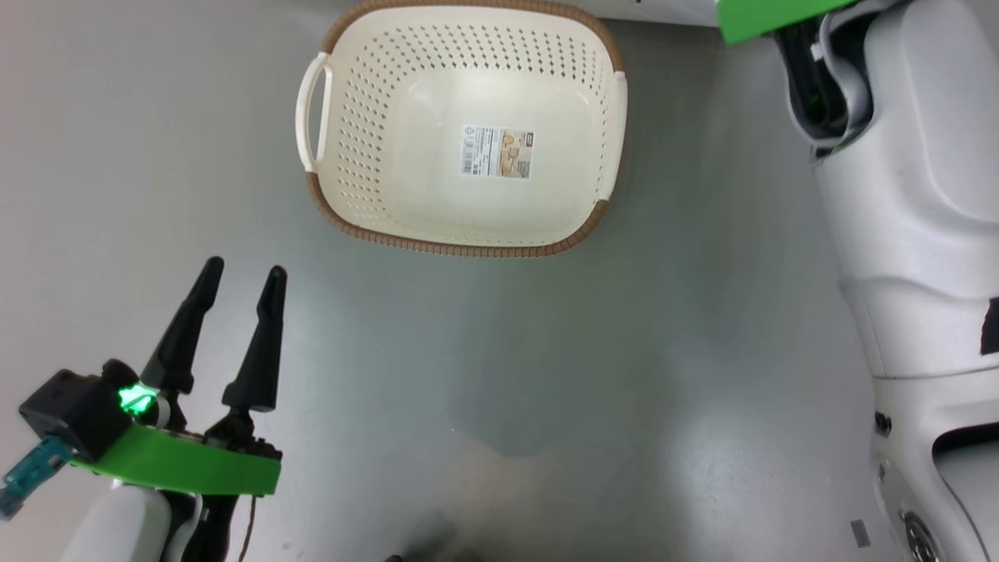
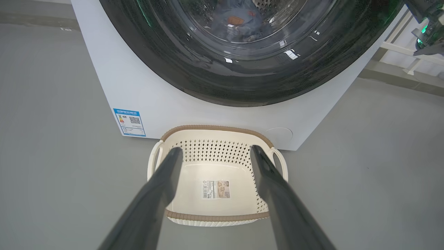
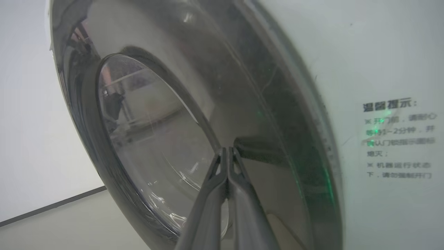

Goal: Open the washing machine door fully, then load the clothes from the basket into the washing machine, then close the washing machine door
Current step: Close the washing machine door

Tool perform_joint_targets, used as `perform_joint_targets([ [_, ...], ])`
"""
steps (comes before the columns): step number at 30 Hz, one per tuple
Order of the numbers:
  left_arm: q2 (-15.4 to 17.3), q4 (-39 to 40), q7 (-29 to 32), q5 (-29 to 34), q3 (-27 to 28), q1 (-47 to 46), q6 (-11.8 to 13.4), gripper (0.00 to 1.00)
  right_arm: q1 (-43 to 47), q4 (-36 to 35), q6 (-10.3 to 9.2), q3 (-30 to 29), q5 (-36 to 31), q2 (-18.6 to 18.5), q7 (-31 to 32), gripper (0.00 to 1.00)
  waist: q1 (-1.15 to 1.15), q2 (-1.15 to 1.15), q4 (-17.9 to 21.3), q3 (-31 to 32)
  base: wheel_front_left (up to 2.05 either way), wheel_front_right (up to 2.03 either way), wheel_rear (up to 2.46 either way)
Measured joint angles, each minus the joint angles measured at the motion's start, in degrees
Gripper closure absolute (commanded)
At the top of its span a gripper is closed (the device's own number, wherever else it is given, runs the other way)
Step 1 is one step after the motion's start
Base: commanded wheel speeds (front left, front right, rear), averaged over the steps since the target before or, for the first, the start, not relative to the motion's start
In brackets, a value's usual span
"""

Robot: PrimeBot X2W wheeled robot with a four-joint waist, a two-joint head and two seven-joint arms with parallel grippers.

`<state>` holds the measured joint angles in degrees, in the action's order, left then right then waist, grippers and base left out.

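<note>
Our left gripper (image 1: 243,269) hangs over the grey floor (image 1: 546,351) with its two dark fingers spread wide and nothing between them, near the basket (image 1: 468,248) but apart from it. Our right gripper (image 3: 227,150) has its fingers pressed flat together, holding nothing. Its tips are at the glossy black rim of the washing machine door (image 3: 277,146), just beside the glass window (image 3: 149,139); we cannot tell whether they touch. The basket stands on the floor just before the washing machine (image 2: 156,97), its pale floor bare around the paper label (image 1: 497,152). From the left wrist we see the door lying flush against the white front, and behind its glass the clothes (image 2: 239,21), blue with an orange print. The blue energy sticker (image 2: 129,121) and the round filter cap (image 2: 279,133) sit low on the front.
</note>
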<state>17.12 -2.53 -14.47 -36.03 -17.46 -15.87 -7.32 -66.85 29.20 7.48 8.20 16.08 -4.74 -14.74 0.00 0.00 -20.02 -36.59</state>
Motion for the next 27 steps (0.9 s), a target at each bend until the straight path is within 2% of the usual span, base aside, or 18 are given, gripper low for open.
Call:
perform_joint_targets([
  [10, 0.15, 0.34, 0.0, -0.07, -0.36, -0.24, 0.0, 0.0, -2.12, 0.6, 0.43, -0.32, -1.42, 0.45, -0.01, 1.0, 0.0, 0.0, 0.24, -1.57, 0.0, 0.0, 0.0],
  [20, 0.91, 0.66, 0.0, -0.07, -0.44, -0.36, 0.0, 0.0, -2.24, 1.16, 0.99, -3.31, -2.26, 1.22, 0.0, 1.0, 0.0, 0.0, 0.57, -0.87, 0.0, 0.0, 0.0],
  [24, 0.9, 0.49, 0.0, -0.07, -0.12, -0.31, 0.0, 0.0, -2.18, 1.6, 0.55, -0.97, -0.43, 0.52, 0.0, 1.0, 0.0, 0.0, 0.95, -0.14, 0.0, 0.0, 0.0],
  [27, 0.87, 0.45, 0.0, -0.05, 0.86, -0.06, 0.0, 0.0, -1.18, 2.13, 0.19, 2.7, 4.43, -0.46, -0.01, 1.0, 0.0, 0.0, 1.29, 0.95, 0.0, 0.0, 0.0],
])
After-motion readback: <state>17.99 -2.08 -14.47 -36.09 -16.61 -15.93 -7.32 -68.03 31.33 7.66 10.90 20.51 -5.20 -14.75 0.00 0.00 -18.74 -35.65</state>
